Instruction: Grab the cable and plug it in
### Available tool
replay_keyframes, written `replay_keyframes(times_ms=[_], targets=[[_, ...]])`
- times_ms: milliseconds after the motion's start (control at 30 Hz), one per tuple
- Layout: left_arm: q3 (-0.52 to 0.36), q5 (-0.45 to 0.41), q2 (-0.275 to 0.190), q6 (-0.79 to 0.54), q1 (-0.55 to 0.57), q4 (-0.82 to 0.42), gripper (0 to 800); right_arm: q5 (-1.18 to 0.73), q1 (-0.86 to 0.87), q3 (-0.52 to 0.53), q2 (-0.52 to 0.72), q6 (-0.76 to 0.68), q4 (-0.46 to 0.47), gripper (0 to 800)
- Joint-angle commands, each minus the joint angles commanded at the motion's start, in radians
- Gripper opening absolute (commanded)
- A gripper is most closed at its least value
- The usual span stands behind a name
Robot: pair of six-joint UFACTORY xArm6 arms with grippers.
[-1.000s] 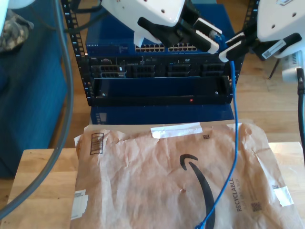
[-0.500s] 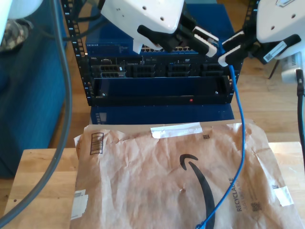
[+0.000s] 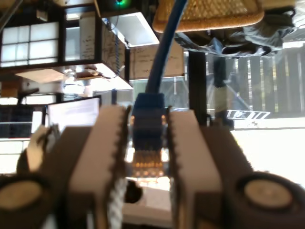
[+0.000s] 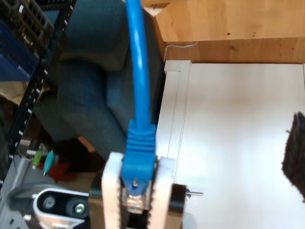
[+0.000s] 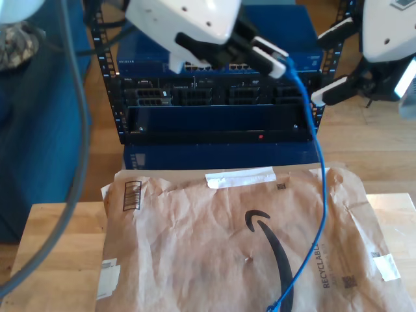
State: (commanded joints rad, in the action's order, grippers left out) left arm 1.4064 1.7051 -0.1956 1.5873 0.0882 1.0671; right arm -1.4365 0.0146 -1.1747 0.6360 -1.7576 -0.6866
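Cable plug held in a pincer in front of the rack, cable hanging down to the counter.

In the exterior view, an arm from the left holds the cable (image 5: pixel 321 188) by its plug in front of the rack (image 5: pixel 214 97). From there the cable drops across the right part of the mailer (image 5: pixel 247 240) to the near edge of the counter (image 5: pixel 58 247), where its far end lies. To the exterior view's right, another arm's pincer (image 5: pixel 333 62) stands apart, clear of the cable. My first pincer (image 3: pixel 148 152) has the plug between its pads (image 3: pixel 190 157), with a sliver of light on one side; I cannot tell whether it grips. My second pincer (image 4: pixel 137 191) is clamped on the plug, the cable (image 4: pixel 139 71) running straight out from it.
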Motion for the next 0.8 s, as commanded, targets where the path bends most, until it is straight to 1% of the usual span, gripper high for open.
replay_keyframes(times_ms=[200, 267, 300, 433, 533, 667, 800], targets=[[0.0, 0.081, 0.015, 0.146, -0.02, 0.049, 6, 0.0, 0.0, -0.005, 0.0, 0.081, -0.005, 799], [0.002, 0.087, 0.043, 0.18, -0.054, 0.057, 6, -0.011, -0.003, -0.005, 0.002, 0.083, -0.005, 799], [0.002, 0.094, 0.049, 0.196, -0.063, 0.064, 6, -0.011, -0.008, -0.005, 0.009, 0.083, -0.005, 799], [0.003, 0.121, 0.084, 0.226, -0.103, 0.127, 6, 0.012, -0.009, -0.009, 0.048, 0.094, -0.005, 799], [0.005, 0.172, 0.107, 0.259, -0.115, 0.175, 13, 0.071, -0.009, -0.005, 0.078, 0.135, -0.006, 798], [0.005, 0.204, 0.124, 0.276, -0.133, 0.201, 20, 0.129, -0.02, 0.031, 0.14, 0.175, -0.006, 798], [0.005, 0.252, 0.144, 0.276, -0.146, 0.261, 20, 0.157, -0.049, 0.038, 0.149, 0.19, -0.005, 799]])
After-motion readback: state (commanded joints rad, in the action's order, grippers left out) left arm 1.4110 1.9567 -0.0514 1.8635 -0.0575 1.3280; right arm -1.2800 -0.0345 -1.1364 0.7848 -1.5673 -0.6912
